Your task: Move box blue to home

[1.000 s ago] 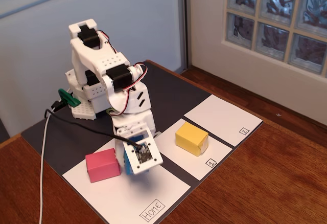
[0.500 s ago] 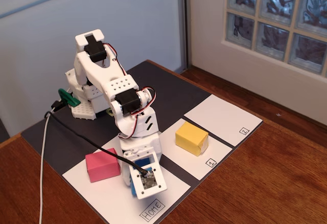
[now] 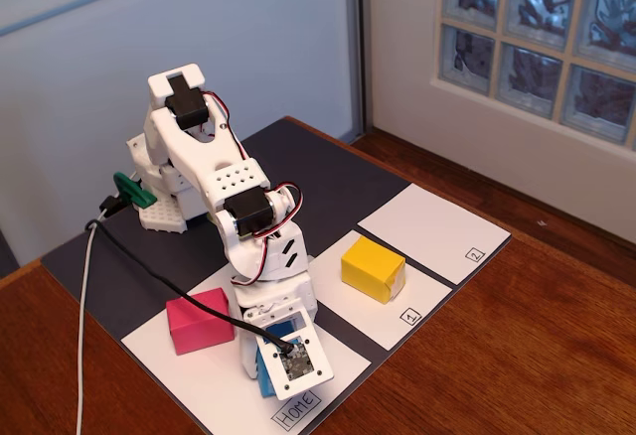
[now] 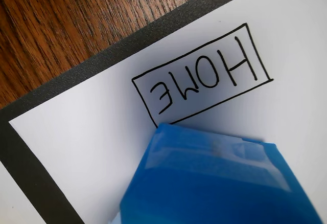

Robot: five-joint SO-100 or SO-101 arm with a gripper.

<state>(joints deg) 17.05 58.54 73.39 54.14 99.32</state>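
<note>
The white arm [image 3: 224, 197] is bending forward and down over the big white home sheet [image 3: 199, 380], which is lying on a dark mat [image 3: 328, 172] spread across the wooden tabletop [image 3: 517, 356]. In the fixed view, the gripper [image 3: 276, 370] is sitting low over the sheet, mostly hidden under the wrist camera housing [image 3: 295, 356], so whether it is open or closed around anything cannot be told from either picture.

The blue box [image 3: 268, 373] is showing only as a sliver beneath that housing, on the home sheet and close to its hand-drawn "Home" label [image 3: 296, 412]. In the wrist view, the blue box [image 4: 214, 183] is filling the lower part of the picture, its top edge lying just beside the label [image 4: 204, 78], whose outlined letters are appearing upside down. The home sheet [image 4: 76, 142] is running behind the box, with the dark mat [image 4: 56, 86] bordering it and the tabletop [image 4: 76, 14] beyond that.

A pink box [image 3: 201, 320] is resting on the same home sheet, just beside the arm's lower section. A yellow box [image 3: 373, 268] is sitting on the smaller sheet marked 1 [image 3: 373, 306], away from the home sheet across a strip of mat. Farther along, the sheet marked 2 [image 3: 427, 231] is lying bare. A black cable [image 3: 149, 266] is trailing from the arm's base over the mat and the home sheet.
</note>
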